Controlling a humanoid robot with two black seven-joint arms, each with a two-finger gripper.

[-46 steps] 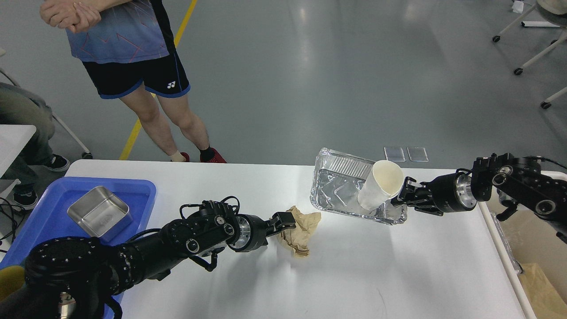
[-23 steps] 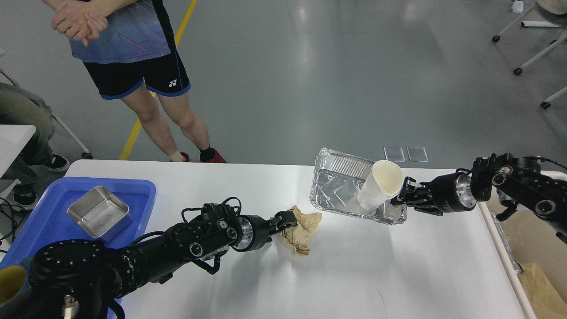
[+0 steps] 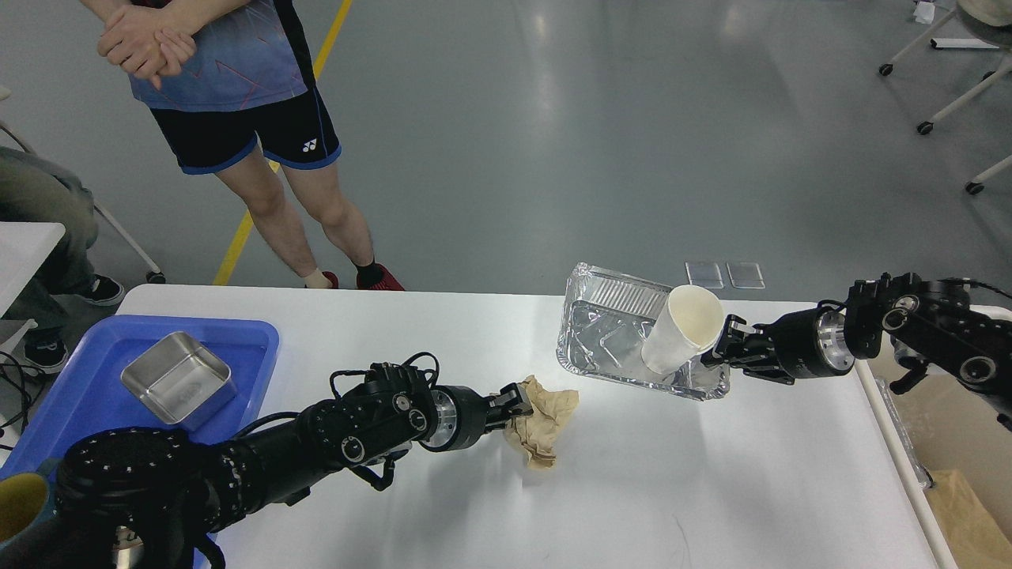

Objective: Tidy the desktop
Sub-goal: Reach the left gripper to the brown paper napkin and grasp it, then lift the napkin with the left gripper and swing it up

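Left gripper (image 3: 520, 405) pinching crumpled brown paper (image 3: 547, 419); right gripper (image 3: 721, 351) clamping tilted foil tray (image 3: 613, 336) corner above table (image 3: 672, 490). Risk: leaning paper cup (image 3: 681, 340) topples out.

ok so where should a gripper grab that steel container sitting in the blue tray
Judging by its pose, grip one thin upright wall of the steel container from above, one finger inside and one outside. It sits open side up in the blue tray, with bare tray around it, so a top-down approach looks clear. The flat walls offer no handle.
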